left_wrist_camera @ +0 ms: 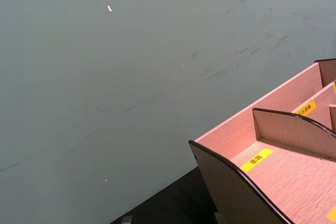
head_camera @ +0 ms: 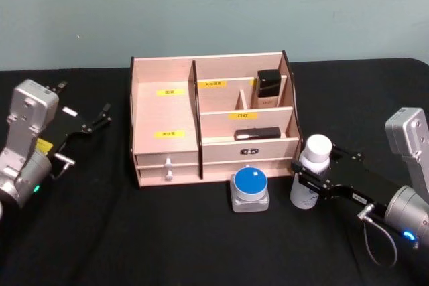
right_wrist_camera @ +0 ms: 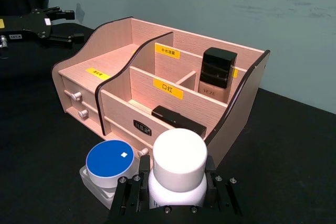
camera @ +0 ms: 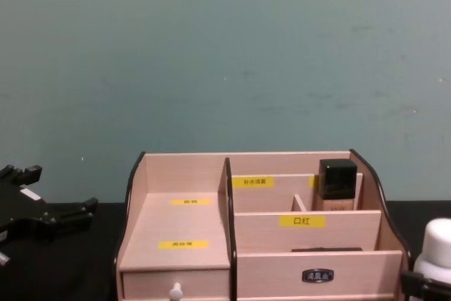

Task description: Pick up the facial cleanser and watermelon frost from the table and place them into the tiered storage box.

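Observation:
The facial cleanser (head_camera: pixel 316 155), a white bottle with a white cap, stands upright just off the box's front right corner, and my right gripper (head_camera: pixel 314 167) is closing on its body. In the right wrist view the facial cleanser (right_wrist_camera: pixel 178 158) sits between the black fingers (right_wrist_camera: pixel 128 198). The watermelon frost (head_camera: pixel 250 185), a squat clear jar with a blue lid, rests on the table in front of the box's drawers, left of the bottle. Behind them stands the tiered storage box (head_camera: pixel 164 108). My left gripper (head_camera: pixel 99 118) hangs open to the left of the box, holding nothing.
A black-capped bottle (head_camera: pixel 269 88) stands in the box's back right compartment and a flat black case (head_camera: pixel 257 133) lies in the front right one. The box's large left compartment (left_wrist_camera: pixel 283 177) holds nothing. A black cloth covers the table; a teal wall rises behind.

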